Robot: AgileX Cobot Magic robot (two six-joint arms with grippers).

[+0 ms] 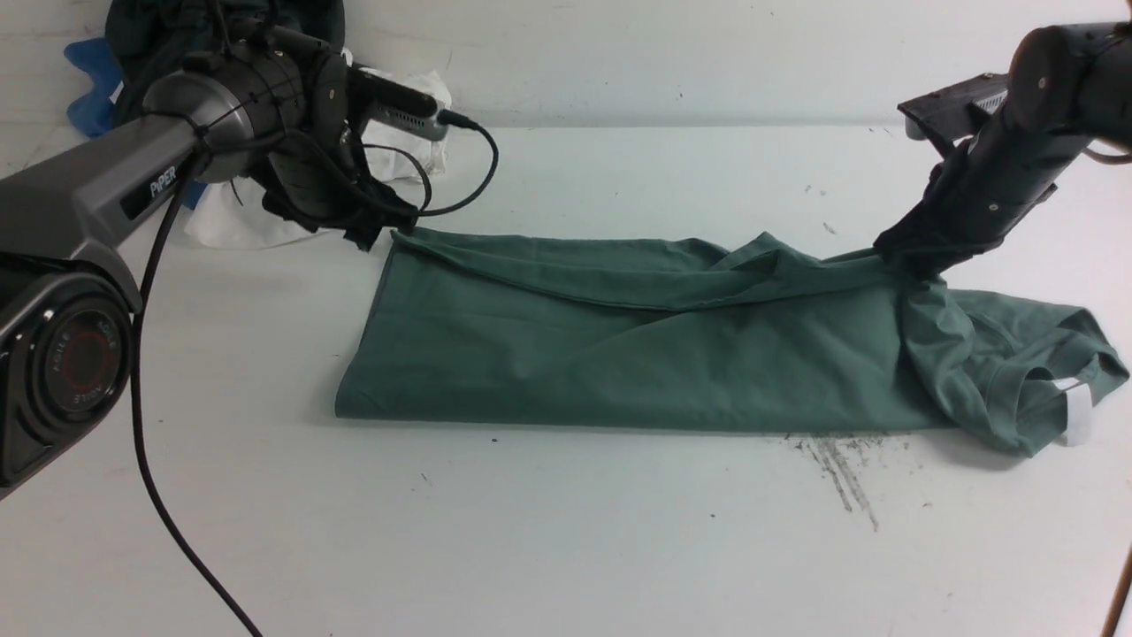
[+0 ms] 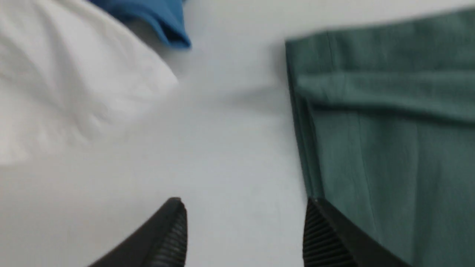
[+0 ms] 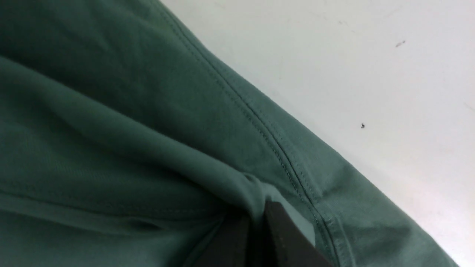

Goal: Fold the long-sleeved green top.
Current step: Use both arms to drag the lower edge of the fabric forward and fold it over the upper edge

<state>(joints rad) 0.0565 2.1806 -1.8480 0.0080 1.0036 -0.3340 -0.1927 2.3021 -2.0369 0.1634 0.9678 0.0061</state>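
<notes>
The green long-sleeved top (image 1: 619, 345) lies folded lengthwise into a long band across the table, its neck with a white label (image 1: 1074, 409) at the right end. My left gripper (image 1: 376, 232) hangs open just off the band's far left corner; in the left wrist view its fingers stand apart over bare table (image 2: 243, 200) with the top's edge (image 2: 371, 148) beside one finger. My right gripper (image 1: 902, 257) is shut on a pinch of the top's fabric (image 3: 185, 155) near the shoulder, holding it slightly raised.
A heap of white cloth (image 1: 239, 221), a blue cloth (image 1: 88, 88) and a dark garment (image 1: 159, 35) lies at the back left behind my left arm. A black cable (image 1: 146, 478) hangs from that arm. Scuff marks (image 1: 840, 469) mark the table.
</notes>
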